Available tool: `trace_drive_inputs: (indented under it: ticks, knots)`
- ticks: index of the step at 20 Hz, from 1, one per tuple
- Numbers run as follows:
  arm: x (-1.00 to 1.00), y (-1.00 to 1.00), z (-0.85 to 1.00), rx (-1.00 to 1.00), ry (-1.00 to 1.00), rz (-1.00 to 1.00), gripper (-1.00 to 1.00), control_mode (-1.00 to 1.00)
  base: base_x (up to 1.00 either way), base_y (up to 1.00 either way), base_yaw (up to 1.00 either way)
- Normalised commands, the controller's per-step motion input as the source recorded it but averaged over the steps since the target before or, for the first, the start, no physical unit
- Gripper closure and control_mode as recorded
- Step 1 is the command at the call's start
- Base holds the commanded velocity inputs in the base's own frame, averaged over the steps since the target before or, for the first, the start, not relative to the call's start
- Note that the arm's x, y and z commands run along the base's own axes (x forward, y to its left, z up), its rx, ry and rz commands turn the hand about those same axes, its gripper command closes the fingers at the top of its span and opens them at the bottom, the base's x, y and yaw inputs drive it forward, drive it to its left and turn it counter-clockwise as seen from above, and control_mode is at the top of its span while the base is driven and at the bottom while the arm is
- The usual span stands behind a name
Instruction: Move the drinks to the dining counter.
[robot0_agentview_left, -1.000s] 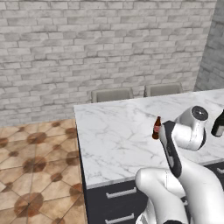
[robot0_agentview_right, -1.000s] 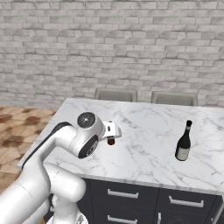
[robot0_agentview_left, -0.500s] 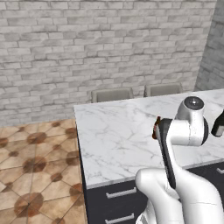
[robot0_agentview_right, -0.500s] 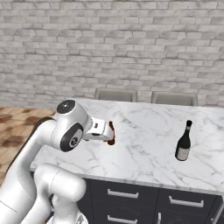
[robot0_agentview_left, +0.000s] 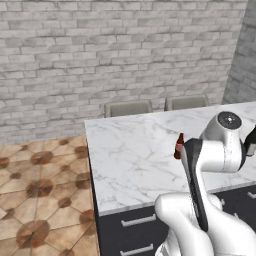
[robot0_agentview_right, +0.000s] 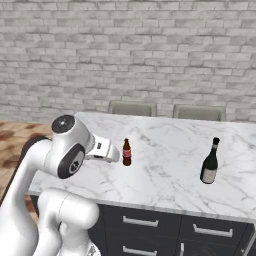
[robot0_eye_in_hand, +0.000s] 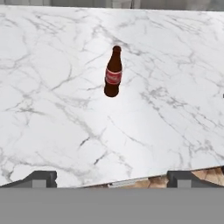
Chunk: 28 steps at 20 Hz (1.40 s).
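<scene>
The drinks are partly delivered, as far as can be judged. The dark brown bottle (robot0_agentview_right: 127, 152) with the red label stands upright on the dining counter (robot0_agentview_right: 165, 170), on open marble well clear of every edge. It is seen again in the hand view (robot0_eye_in_hand: 113, 72), upright and alone on the veined top, and in the left base view (robot0_agentview_left: 179, 146) its neck and shoulder show beside the arm's white body. The black wine-like bottle (robot0_agentview_right: 210, 162) also stands upright on the same counter, well apart from the brown one and further along the top, near the front edge.

The gripper (robot0_eye_in_hand: 112, 177) is spread wide — its two dark tips are seen far apart at the bottom of the hand view, with nothing between them. The brown bottle is not touched by it; bare marble lies between the fingertips and the bottle's base. In the right base view the hand (robot0_agentview_right: 102, 150) is seen just beside the brown bottle, at about its height.

Two of the three bottles can thus be counted as set down where the task wants them. The cream-beige bottle with the white cap is not to be found on the stretch of counter that is shown, so it is judged to be what is left — a fetch from elsewhere and one more placing on the marble top.

Two grey chair backs (robot0_agentview_right: 131, 108) are seen behind the counter, against the brick wall.
</scene>
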Motion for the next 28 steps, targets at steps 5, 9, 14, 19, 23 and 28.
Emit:
trace_drive_inputs:
  ticks: [5,9,14,19,23,28]
  knots:
    - [-0.03,0.15,0.00,0.00,-0.02,0.01,-1.00,-1.00,0.00,0.00,0.00]
    - [0.00,0.00,0.00,0.00,0.00,0.00,-1.00,-1.00,0.00,0.00,0.00]
    - [0.00,0.00,0.00,0.00,0.00,0.00,-1.00,-1.00,0.00,0.00,0.00]
    - [-0.08,0.00,0.00,0.00,0.00,0.00,-1.00,1.00,-0.48,0.02,0.00]
    - [0.00,0.00,0.00,0.00,0.00,0.00,-1.00,1.00,-1.00,0.32,0.11]
    - [0.00,0.00,0.00,0.00,0.00,0.00,-1.00,1.00,-0.46,0.94,0.50]
